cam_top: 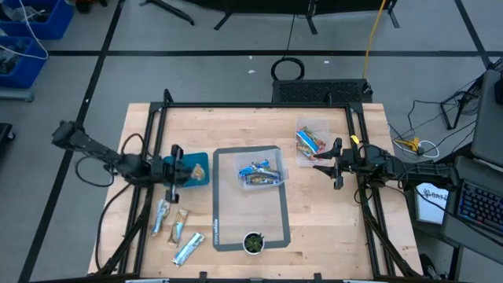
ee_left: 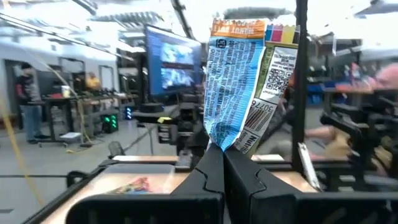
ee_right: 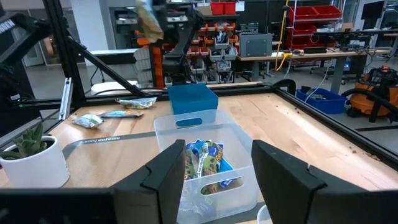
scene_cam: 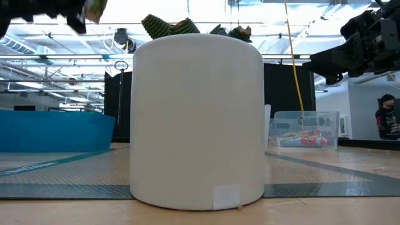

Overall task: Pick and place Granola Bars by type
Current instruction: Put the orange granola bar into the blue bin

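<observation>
- A white pot (scene_cam: 197, 119) with a green plant fills the centre of the low view; in the high view it sits at the lower centre of the bench (cam_top: 330, 220), on the near edge of a grey mat (cam_top: 277, 212).
- Three bars (cam_top: 177, 228) lie loose at the lower left of the bench.
- The left gripper (cam_top: 174, 171) hangs at centre left over a blue bin (cam_top: 196, 174), its jaws shut on a blue bar (ee_left: 239, 87) that stands upright above the fingertips in the left wrist view.
- A clear bin (cam_top: 261, 173) on the mat's upper part holds blue bars (ee_right: 202, 158).
- The right gripper (cam_top: 334, 163) hovers at centre right, jaws part open and holding nothing.
- A second clear bin (cam_top: 313, 142) at upper right holds orange-red bars (cam_top: 309, 141).
</observation>
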`<action>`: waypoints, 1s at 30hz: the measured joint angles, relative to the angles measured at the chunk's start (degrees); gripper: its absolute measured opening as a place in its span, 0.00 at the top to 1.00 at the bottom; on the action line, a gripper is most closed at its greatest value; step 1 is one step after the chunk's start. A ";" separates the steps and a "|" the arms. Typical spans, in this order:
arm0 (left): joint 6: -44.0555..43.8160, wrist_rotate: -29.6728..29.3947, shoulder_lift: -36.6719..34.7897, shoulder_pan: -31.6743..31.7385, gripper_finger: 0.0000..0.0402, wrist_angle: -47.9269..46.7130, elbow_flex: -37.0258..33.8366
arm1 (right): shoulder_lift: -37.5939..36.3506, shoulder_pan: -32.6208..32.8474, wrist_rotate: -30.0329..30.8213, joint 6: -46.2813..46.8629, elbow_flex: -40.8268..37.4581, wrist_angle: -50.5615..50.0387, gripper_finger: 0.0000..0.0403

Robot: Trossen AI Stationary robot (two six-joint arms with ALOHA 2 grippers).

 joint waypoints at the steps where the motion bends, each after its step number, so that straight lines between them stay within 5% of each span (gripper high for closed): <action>1: -0.27 0.70 -1.27 1.32 1.00 1.03 -1.49 | 0.00 -0.01 -0.01 0.01 0.00 -0.04 0.56; 12: -3.18 2.47 -10.08 12.81 1.00 -0.29 -8.65 | -0.01 -0.02 -0.02 0.02 0.00 -0.03 0.56; 19: -11.27 -0.32 -14.59 18.41 1.00 -12.59 -8.67 | 0.01 -0.01 -0.01 0.02 0.00 -0.01 0.56; 30: -25.74 2.98 -16.80 20.22 1.00 -32.83 -8.34 | 0.01 -0.02 0.00 0.02 0.00 -0.01 0.56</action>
